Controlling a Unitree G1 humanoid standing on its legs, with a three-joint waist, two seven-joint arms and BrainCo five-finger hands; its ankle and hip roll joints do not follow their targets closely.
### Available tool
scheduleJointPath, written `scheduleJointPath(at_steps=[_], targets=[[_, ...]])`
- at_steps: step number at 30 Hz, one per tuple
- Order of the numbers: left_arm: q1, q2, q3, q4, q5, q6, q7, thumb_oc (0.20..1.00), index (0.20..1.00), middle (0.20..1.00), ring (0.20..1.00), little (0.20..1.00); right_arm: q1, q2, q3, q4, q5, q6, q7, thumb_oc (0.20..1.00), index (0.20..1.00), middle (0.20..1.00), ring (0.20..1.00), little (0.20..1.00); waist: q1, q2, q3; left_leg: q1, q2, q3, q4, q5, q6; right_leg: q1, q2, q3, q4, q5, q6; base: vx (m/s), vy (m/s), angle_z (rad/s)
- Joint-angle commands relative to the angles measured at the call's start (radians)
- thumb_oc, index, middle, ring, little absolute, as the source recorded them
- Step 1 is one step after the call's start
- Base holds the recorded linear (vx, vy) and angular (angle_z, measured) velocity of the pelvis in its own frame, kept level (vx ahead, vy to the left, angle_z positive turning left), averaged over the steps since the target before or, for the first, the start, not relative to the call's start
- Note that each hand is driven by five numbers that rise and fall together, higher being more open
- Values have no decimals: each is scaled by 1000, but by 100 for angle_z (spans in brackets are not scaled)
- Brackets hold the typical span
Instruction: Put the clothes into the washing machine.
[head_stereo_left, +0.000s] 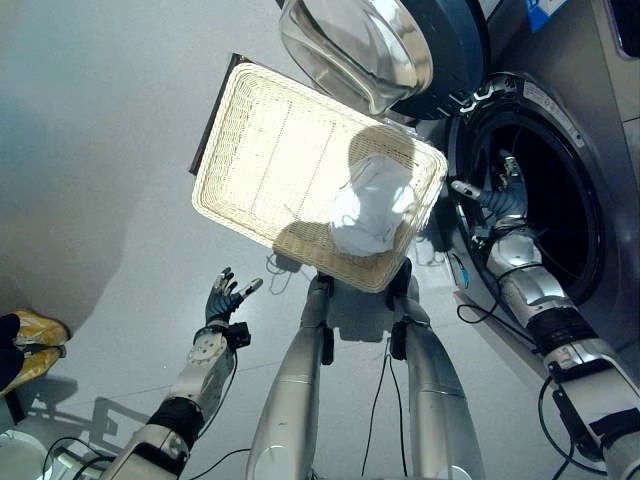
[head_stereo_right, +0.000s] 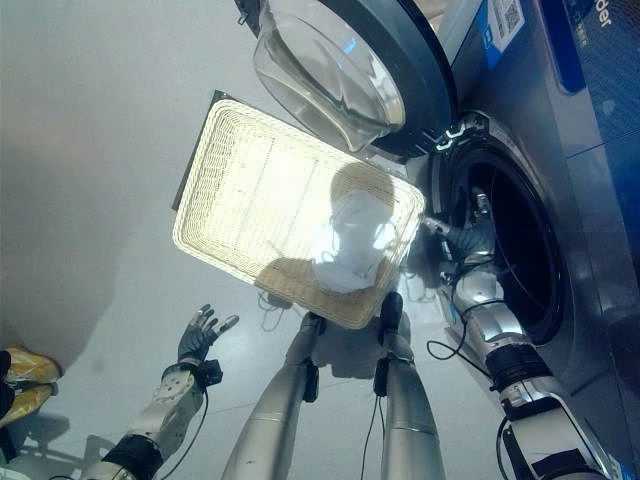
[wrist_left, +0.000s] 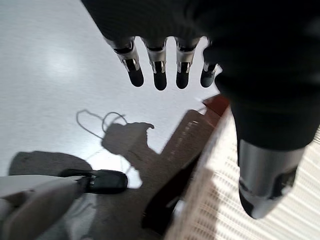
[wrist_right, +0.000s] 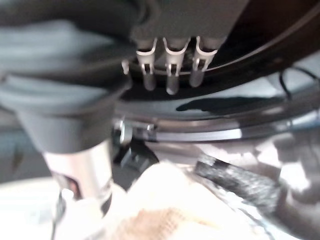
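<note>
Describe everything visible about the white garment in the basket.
The white garment is a crumpled, soft-looking cloth bunched in a loose heap. It lies in the wicker basket, in the corner nearest the washing machine's open drum. Neither hand touches it. The robot's shadow falls partly across it.

We see the drum mouth (head_stereo_left: 560, 200) open at 3 o'clock; door (head_stereo_left: 400, 45) overhangs the basket (head_stereo_left: 260, 150) at 12.

Nothing legible: only white lettering (head_stereo_right: 612, 33) cut off at the upper corner of the washing machine (head_stereo_right: 590, 130) front, a code-patterned sticker (head_stereo_right: 507, 17) near it, and a small printed label (head_stereo_left: 548, 103) on the drum opening's rim, too small to read.
</note>
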Motion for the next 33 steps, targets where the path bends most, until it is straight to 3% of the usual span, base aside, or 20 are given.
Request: scheduleJointPath(at_steps=[1,8,10,23,31,33], targets=[[48,-9,49,33,23,-18,7,1000,1000,1000,1000,1000,26,-32,35,-51,-190,6,-32,1000,1000,1000,1000,1000,3,15,-21,-23,-48,29,87,-78,2,31,53,-46,-41,20,35,-13,102,5],[43,-23,49,72,12,-21,-19,1000,1000,1000,1000,1000,-30,-24,116,-41,-288,45,1,1000,1000,1000,1000,1000,21,23,-21,-36,-51,25,97,-79,-1,20,46,-57,-24,6,32,-4,40,8],[26,-35,39,93,16,-10,-42,1000,1000,1000,1000,1000,-142,-3,244,7,-410,178,85,1000,1000,1000,1000,1000,58,30,-21,-45,-51,13,94,-72,-3,15,37,-81,-10,-4,32,9,87,11],[-15,-29,-14,80,21,9,-52,1000,1000,1000,1000,1000,-367,10,420,227,-582,361,181,1000,1000,1000,1000,1000,123,37,-21,-68,-57,-16,69,-54,4,-3,27,-117,-12,9,47,7,24,24],[-48,-14,-54,60,46,13,-42,1000,1000,1000,1000,1000,-481,47,508,504,-701,523,466,1000,1000,1000,1000,1000,170,43,-21,-96,-64,-53,56,-42,9,-22,20,-136,-20,21,51,19,-36,12],[-57,-8,-62,38,69,23,-42,1000,1000,1000,1000,1000,-499,63,534,599,-770,598,650,1000,1000,1000,1000,1000,187,49,-21,-109,-69,-69,52,-35,11,-31,16,-145,-23,26,51,31,-122,18]])
